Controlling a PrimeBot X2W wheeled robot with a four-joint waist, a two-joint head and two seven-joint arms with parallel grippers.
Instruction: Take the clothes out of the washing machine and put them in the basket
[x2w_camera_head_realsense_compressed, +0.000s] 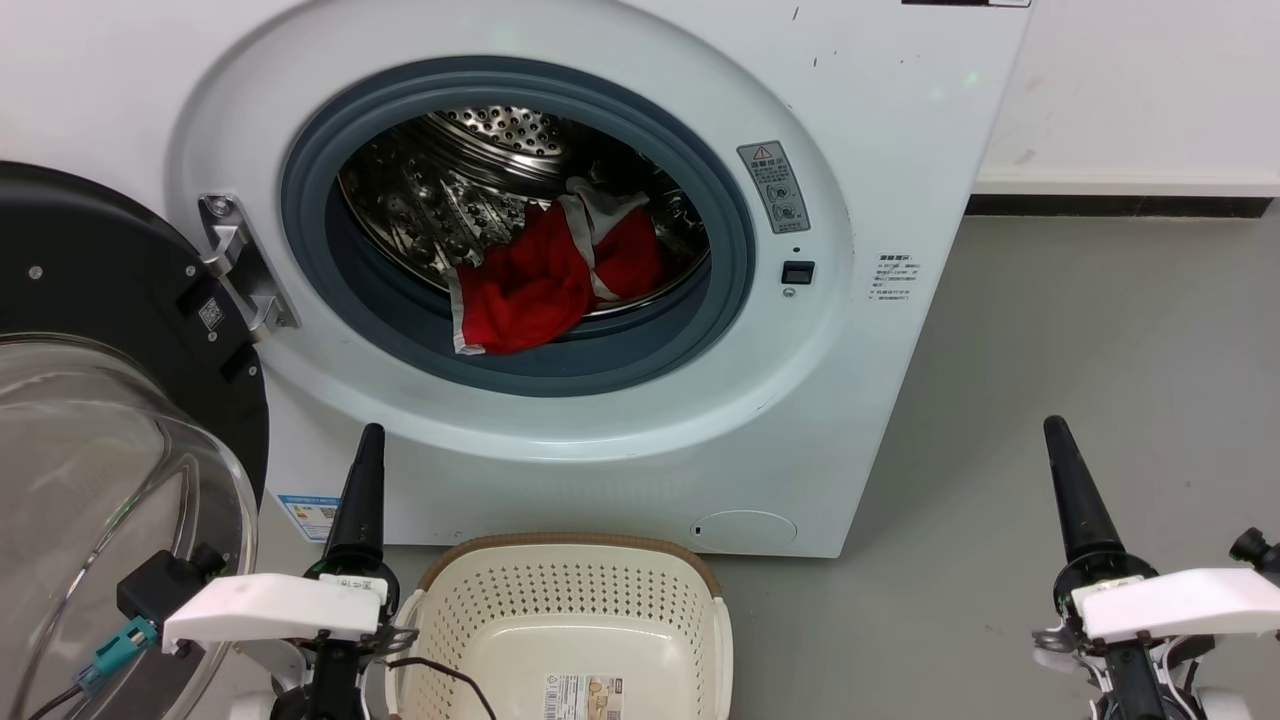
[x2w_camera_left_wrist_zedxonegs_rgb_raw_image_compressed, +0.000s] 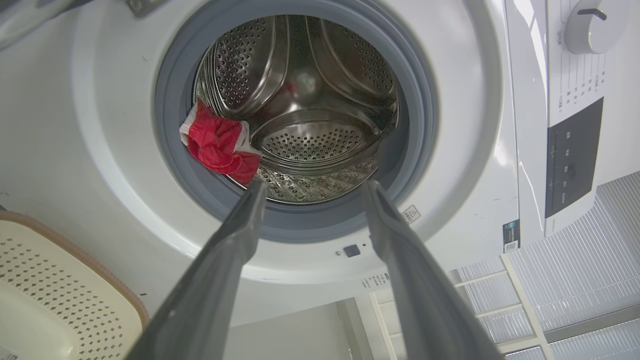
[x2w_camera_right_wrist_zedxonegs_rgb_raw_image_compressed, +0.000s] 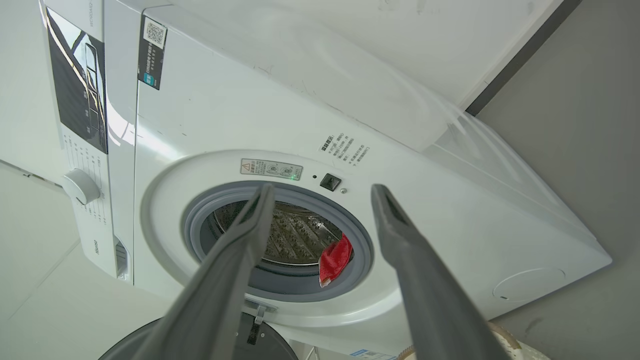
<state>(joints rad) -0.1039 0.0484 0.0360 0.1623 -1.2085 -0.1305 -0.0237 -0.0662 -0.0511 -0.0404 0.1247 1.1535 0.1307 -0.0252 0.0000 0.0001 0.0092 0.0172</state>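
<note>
The clothes (x2w_camera_head_realsense_compressed: 535, 280), a crumpled red heap with pale trim bands, lie inside the washing machine (x2w_camera_head_realsense_compressed: 890, 130), at the front bottom of its steel drum (x2w_camera_head_realsense_compressed: 480, 130). One trimmed edge spills over the drum's lip onto the grey rubber ring (x2w_camera_head_realsense_compressed: 312, 210) of the porthole. The machine's door (x2w_camera_head_realsense_compressed: 95, 300), black-rimmed with a clear glass bowl, stands swung wide open at the machine's left side, held on its metal hinge (x2w_camera_head_realsense_compressed: 240, 265). The basket (x2w_camera_head_realsense_compressed: 570, 541) stands on the floor just in front of the machine, below the porthole, with the paper label on its base in view and no red cloth in the part that shows. The left gripper (x2w_camera_left_wrist_zedxonegs_rgb_raw_image_compressed: 315, 187) is held in front of the machine, below the porthole and just left of the basket. It points into the drum with its jaws spread wide and nothing between them. The right gripper (x2w_camera_right_wrist_zedxonegs_rgb_raw_image_compressed: 324, 190) is held to the right of the machine's lower right corner, above the grey floor (x2w_camera_head_realsense_compressed: 1100, 350) and well apart from the basket. Its jaws are equally wide apart and it grips nothing.
</note>
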